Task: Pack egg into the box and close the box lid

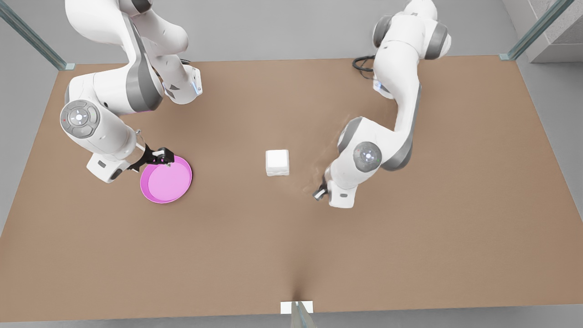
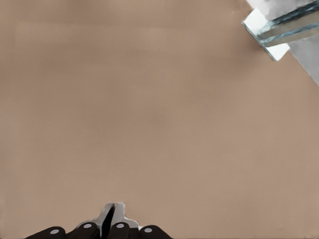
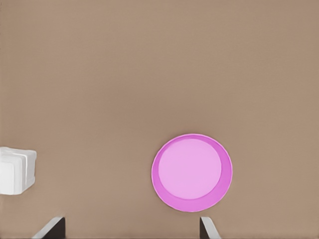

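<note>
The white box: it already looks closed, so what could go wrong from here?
The closed-looking box hides its cups, so it may be empty. The open right pincer sits at the pink plate's rim and could knock it. The shut left pincer hangs well above the table.

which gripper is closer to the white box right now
Left. The left gripper hangs near the box on the front view's right, apart from it; the right gripper is farther off, over the pink plate's rim.
</note>
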Robot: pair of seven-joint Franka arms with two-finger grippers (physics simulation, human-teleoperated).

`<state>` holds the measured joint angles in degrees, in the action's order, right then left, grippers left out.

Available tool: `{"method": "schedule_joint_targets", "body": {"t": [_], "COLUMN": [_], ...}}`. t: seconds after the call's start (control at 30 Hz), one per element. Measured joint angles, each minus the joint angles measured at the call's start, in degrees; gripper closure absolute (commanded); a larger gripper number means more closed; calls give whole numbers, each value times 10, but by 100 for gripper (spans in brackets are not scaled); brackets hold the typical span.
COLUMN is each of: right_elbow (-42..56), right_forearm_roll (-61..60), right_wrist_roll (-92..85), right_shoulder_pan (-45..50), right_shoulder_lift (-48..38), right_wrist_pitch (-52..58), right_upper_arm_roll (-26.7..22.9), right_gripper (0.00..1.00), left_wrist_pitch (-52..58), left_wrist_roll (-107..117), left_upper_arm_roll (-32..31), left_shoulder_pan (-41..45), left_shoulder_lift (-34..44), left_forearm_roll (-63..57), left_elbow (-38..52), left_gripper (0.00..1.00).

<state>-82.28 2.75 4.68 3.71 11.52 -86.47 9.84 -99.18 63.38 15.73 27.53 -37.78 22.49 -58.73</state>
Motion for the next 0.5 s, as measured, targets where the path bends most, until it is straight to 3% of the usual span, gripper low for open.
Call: {"method": "schedule_joint_targets", "body": {"t": [0.03, 0.1, 0.23, 0.33, 0.5], "right_elbow": [0, -1, -2, 0, 0], "right_forearm_roll": [-4, -7, -6, -5, -4], "right_wrist_roll": [-1, -4, -8, -11, -15], "right_shoulder_pan": [-1, -2, -5, -7, -6], "right_shoulder_lift": [0, 0, 1, 1, 1], "right_wrist_pitch": [2, 6, 12, 16, 20], "right_upper_arm_roll": [0, -1, 0, 0, 0], "right_gripper": [0, 0, 0, 0, 0], "left_wrist_pitch": [36, 102, 225, 244, 257], "left_wrist_roll": [-28, -98, -218, -302, -418], "left_upper_arm_roll": [2, 6, 3, -24, -33], "left_shoulder_pan": [-84, -141, -123, -118, -118], "left_shoulder_lift": [6, 44, 144, 252, 272], "left_forearm_roll": [-31, -94, -168, -215, -246], "left_elbow": [27, 47, 54, -92, -126], "left_gripper": [0, 0, 0, 0, 0]}}
